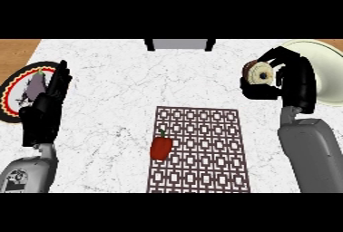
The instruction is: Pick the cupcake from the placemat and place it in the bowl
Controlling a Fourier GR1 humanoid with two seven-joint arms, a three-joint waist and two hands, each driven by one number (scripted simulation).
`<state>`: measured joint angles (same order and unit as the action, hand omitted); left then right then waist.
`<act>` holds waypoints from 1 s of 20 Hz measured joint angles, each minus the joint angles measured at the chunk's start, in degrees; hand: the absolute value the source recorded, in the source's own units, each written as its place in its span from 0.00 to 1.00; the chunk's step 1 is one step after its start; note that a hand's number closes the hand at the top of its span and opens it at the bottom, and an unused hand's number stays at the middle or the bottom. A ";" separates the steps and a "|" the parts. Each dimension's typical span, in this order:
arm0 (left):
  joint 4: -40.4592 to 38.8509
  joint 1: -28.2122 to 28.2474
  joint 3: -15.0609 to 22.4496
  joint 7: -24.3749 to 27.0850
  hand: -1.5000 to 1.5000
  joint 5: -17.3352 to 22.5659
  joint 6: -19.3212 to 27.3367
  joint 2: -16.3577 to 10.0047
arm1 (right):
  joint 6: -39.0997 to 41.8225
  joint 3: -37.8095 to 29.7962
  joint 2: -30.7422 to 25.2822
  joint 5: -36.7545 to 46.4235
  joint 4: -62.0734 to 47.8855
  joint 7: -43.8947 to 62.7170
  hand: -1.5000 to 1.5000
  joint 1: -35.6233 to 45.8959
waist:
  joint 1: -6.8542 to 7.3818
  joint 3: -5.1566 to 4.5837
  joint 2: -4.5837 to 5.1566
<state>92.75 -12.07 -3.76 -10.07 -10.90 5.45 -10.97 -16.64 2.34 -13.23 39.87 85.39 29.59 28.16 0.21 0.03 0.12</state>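
Note:
My right hand (295, 77) is curled round the cupcake (258, 74), which shows a brown wrapper and cream top between the fingers and thumb. It is held at the left rim of the pale bowl (328, 59) at the back right. The brown patterned placemat (199, 149) lies in the middle of the counter with a red pepper (161, 147) on its left edge. My left hand (47, 106) rests open at the left, fingers up.
A round plate (13, 88) with a red and yellow rim sits at the far left, holding an aubergine (32, 86), partly behind my left hand. A dark and grey object (179, 44) stands at the counter's back edge.

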 measured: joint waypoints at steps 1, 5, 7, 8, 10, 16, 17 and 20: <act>0.15 0.13 -0.41 0.02 0.50 0.49 -0.52 -0.38 | -1.17 -1.68 -0.63 -0.68 -2.48 -2.18 1.00 0.61 | 0.14 0.00 0.04; 0.94 0.57 -0.39 -0.07 0.50 0.34 -0.61 -0.29 | -2.55 -8.85 -4.64 -6.03 -9.32 -11.04 1.00 1.96 | 0.27 0.02 0.06; 0.09 -0.19 -0.44 0.32 0.50 0.35 -0.74 -0.19 | -3.78 -11.16 -6.66 -6.48 -14.00 -15.20 1.00 2.84 | 0.32 0.02 0.14; -0.40 -0.42 -0.30 0.55 0.50 0.05 -0.38 0.15 | -4.95 -12.18 -7.36 -6.32 -17.18 -17.21 1.00 3.74 | 0.45 0.02 0.21; 0.00 -0.79 0.21 -0.03 0.50 -0.27 -0.25 0.55 | -6.16 -14.40 -9.72 -6.62 -23.09 -21.51 1.00 5.41 | 0.71 0.05 0.30; -0.10 -1.31 0.66 0.21 0.50 -0.57 -0.59 0.63 | -11.41 -17.89 -16.72 -2.90 -40.45 -29.69 1.00 9.99 | 1.83 0.09 0.71; 0.04 -1.03 0.77 0.33 0.50 -0.58 -0.67 0.68 | -12.67 -18.53 -17.59 -2.52 -43.25 -31.25 1.00 10.42 | 2.06 0.10 0.79; -0.08 -1.61 0.60 0.13 0.50 -0.15 -1.06 0.64 | -16.07 -20.07 -19.64 -1.49 -51.26 -34.97 1.00 12.48 | 2.57 0.17 1.03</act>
<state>92.67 -13.68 -3.16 -9.94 -11.05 4.39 -10.33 -32.71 -17.73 -32.87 38.38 34.13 -5.38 40.64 2.78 0.20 1.16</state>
